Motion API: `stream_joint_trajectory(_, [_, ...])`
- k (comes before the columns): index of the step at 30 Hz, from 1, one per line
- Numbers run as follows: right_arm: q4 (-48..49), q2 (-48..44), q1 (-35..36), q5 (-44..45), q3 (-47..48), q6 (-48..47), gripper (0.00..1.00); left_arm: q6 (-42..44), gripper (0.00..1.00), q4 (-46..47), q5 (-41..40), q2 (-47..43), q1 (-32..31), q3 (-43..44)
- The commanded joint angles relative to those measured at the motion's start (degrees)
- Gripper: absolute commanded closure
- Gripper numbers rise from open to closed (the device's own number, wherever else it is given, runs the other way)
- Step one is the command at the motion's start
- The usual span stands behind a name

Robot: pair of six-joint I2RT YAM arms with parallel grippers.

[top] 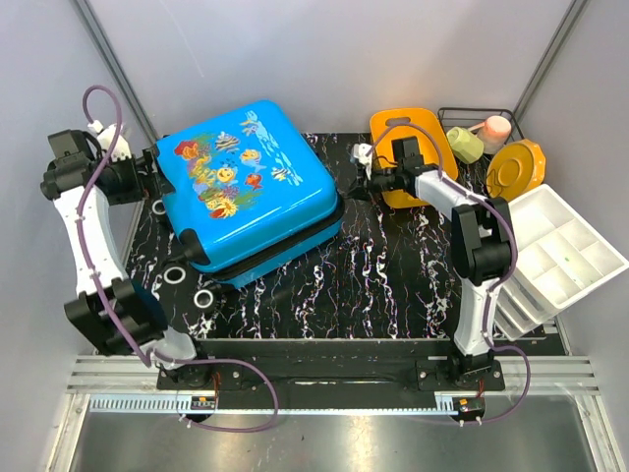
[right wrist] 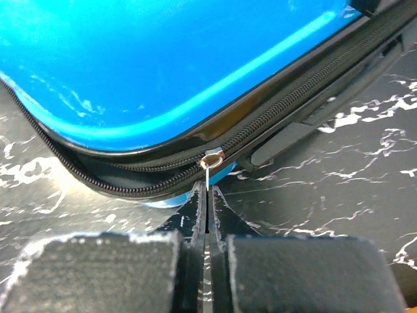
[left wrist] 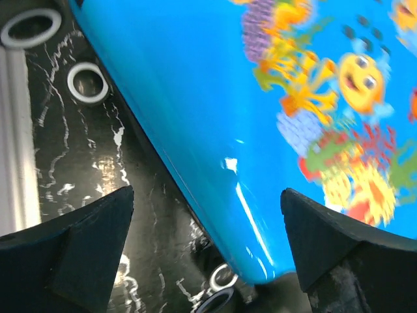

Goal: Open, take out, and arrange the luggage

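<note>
The luggage (top: 246, 182) is a bright blue hard-shell suitcase with a fish print, lying flat on the black marbled table, lid up. My right gripper (right wrist: 207, 190) is at its right corner, shut on the thin metal zipper pull (right wrist: 208, 173) that hangs from the slider (right wrist: 213, 155). Left of the slider the zipper teeth stand apart. In the top view the right gripper (top: 352, 185) touches the case's right edge. My left gripper (left wrist: 205, 202) is open, its fingers (left wrist: 98, 228) straddling the case's left corner (left wrist: 260, 248) without touching. The left gripper (top: 147, 175) shows beside that corner in the top view.
Several white-rimmed black wheels are at the left end of the case. Back right are an orange basket (top: 423, 128), a wire rack (top: 477, 116) holding a green cup (top: 464, 145), an orange plate (top: 516, 167) and a white divided tray (top: 560, 246).
</note>
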Motion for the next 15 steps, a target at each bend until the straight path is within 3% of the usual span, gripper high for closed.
stream_joint_trajectory(1, [-13.8,-7.0,3.6,-6.0,-7.8,-3.7,1.0,-16.6,0.01,13.6,1.6,3.6,1.3,-3.2])
stream_joint_trajectory(5, [-15.8,-11.3,6.9,-6.9,-13.6,-3.6,1.0,-17.2,0.01,15.9,3.9,8.5,1.2,-2.9])
stream_joint_trajectory(11, [-16.4,-19.7,14.1,-8.0,-22.7,-2.0,1.0,-11.4,0.04,14.4,9.1,14.3,-0.5,-1.3])
stream_joint_trajectory(15, [-6.9,-25.6,15.1,-3.3,-28.0,6.2,1.0,-6.6,0.08,9.7,9.4,18.0,-2.3,2.0])
